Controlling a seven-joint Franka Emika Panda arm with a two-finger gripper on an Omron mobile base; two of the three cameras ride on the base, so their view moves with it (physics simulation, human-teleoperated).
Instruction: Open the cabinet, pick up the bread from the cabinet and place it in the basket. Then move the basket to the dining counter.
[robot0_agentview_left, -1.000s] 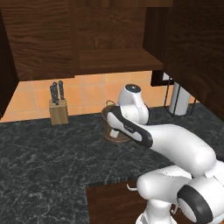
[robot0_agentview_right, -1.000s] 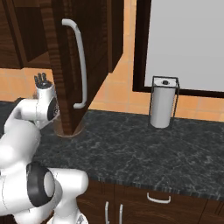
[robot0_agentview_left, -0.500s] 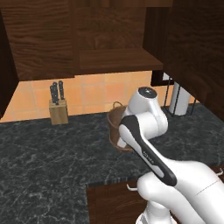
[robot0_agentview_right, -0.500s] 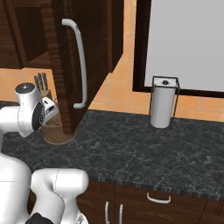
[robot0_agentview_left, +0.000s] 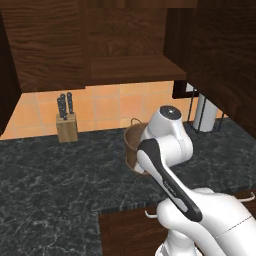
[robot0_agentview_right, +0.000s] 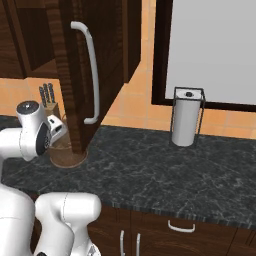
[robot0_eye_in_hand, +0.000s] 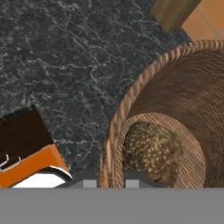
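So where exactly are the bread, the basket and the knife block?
bread (robot0_eye_in_hand: 153, 151), hand view, middle of its speckled top.
basket (robot0_eye_in_hand: 131, 94), hand view, on its woven rim.
knife block (robot0_agentview_left: 66, 130), left base view, front face of the wooden block.

The black marbled counter carries the basket, which stands right under the tool, touching the counter. The knife block stands well off to the tool's left, against the tiled wall. The paper-towel roll stands in its wire holder well off to the tool's right, also by the wall.
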